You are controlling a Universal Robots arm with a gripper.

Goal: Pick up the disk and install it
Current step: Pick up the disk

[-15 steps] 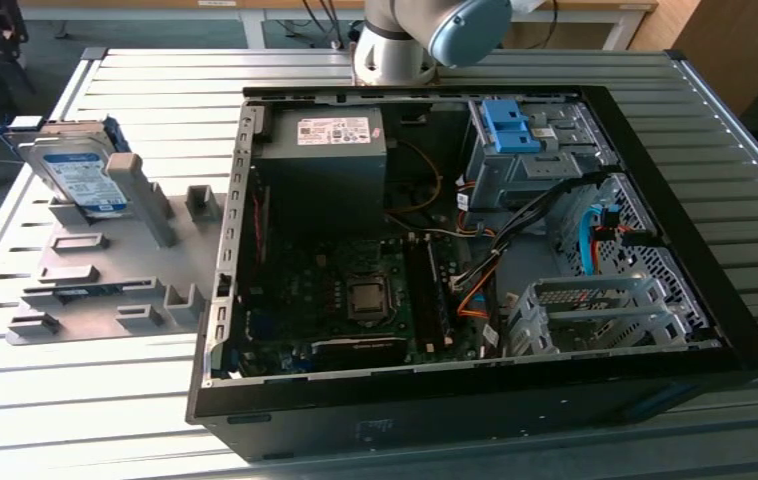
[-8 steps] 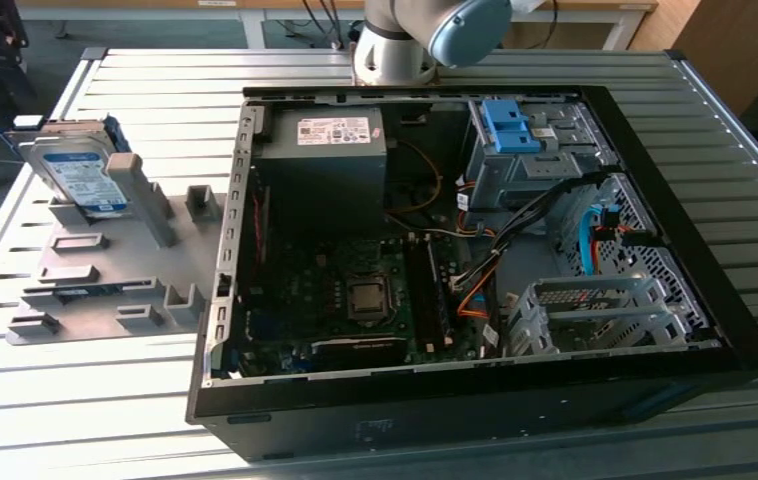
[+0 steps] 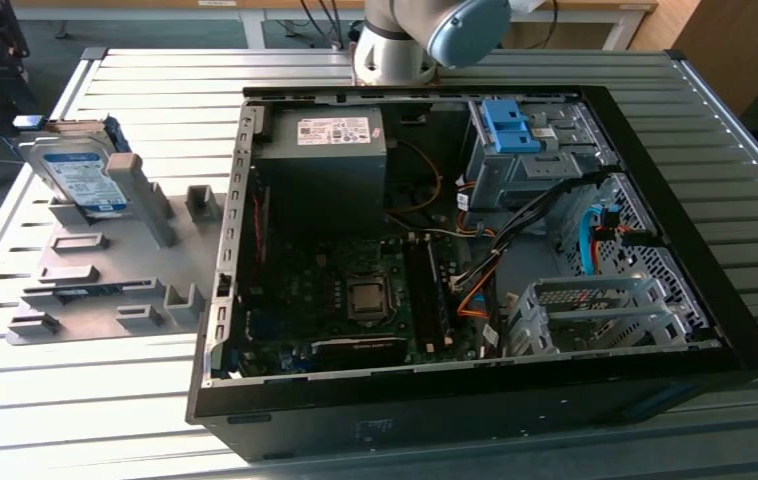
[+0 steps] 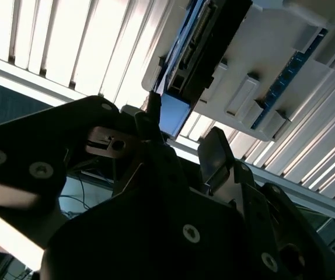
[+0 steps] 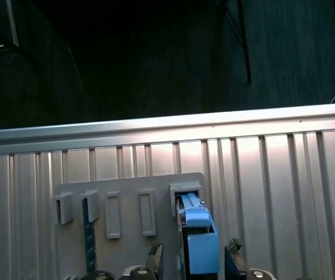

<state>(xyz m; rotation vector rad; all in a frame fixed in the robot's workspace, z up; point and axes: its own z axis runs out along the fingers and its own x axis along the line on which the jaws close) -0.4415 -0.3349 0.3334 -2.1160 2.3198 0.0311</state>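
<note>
here the fingers (image 5: 232, 254) stand spread apart, one on either side of the disk (image 5: 200, 248)

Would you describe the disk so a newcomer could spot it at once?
On the exterior view's left of the open computer case lies a grey fixture plate. The disk stands on edge at its far end: silver, white-and-blue label, blue frame, unlike the bare blue bracket inside the case.

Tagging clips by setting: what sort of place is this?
Likely a robotics lab bench for PC assembly work: an open computer case lies on a slatted metal table, beside a grey fixture holding the disk.
</note>
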